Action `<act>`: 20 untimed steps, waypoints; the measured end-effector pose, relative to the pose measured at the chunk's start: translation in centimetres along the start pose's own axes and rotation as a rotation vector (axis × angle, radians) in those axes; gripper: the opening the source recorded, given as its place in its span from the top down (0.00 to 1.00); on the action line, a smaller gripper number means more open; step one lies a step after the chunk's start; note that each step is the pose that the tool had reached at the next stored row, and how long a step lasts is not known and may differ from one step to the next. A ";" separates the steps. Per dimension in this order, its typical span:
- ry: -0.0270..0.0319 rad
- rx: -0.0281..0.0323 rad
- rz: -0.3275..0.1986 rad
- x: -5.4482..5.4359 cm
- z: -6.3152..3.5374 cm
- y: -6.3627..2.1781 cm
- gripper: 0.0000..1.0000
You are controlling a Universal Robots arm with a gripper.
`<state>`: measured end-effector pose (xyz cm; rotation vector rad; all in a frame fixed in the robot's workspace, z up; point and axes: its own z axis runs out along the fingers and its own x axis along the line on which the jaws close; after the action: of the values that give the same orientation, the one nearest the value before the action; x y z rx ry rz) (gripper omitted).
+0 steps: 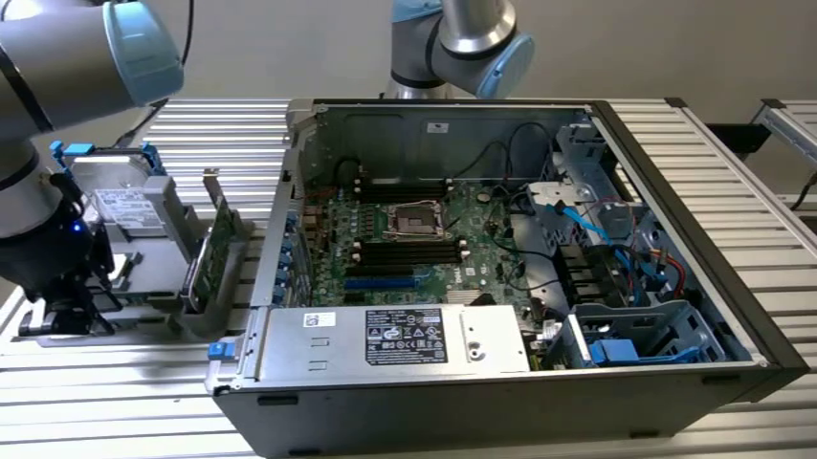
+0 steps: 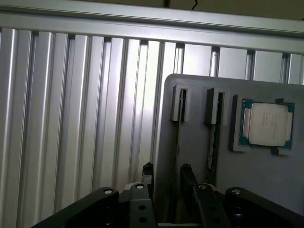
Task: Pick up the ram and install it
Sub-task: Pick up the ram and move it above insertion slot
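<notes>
Two slots in a grey holder tray (image 2: 199, 161) each carry a thin stick standing on edge. The ram (image 2: 212, 147) in the farther slot shows a green edge with a small label. The other stick (image 2: 178, 147) is only a dark line. My gripper (image 2: 167, 175) is open just above the tray. One finger hangs off the tray's rim and the other lies just past the nearer slot, so that stick sits between them, untouched. In the exterior view my gripper (image 1: 64, 314) hangs low at the far left over the same tray (image 1: 151, 279). The open computer case (image 1: 511, 249) shows the motherboard's black memory slots (image 1: 406, 251).
A processor chip (image 2: 268, 124) rests in a pocket of the tray. On the exterior view's left, a hard drive with blue rails (image 1: 121, 206) and an upright expansion card (image 1: 210, 251) stand between my arm and the case. Ribbed aluminium table (image 2: 71, 118) lies all around.
</notes>
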<state>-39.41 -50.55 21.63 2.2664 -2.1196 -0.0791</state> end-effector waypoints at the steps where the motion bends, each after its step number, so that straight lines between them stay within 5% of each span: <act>1: -0.0031 0.0002 0.001 0.0 0.18 -0.08 0.64; 7: -0.0158 0.0014 0.028 -0.1 1.23 -0.29 0.64; 12: -0.0200 0.0026 0.077 -0.1 2.08 -0.35 0.64; 20: -0.0210 0.0024 0.094 -0.1 2.11 -0.36 0.64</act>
<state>-39.20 -50.39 19.51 2.1729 -2.2338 -0.0980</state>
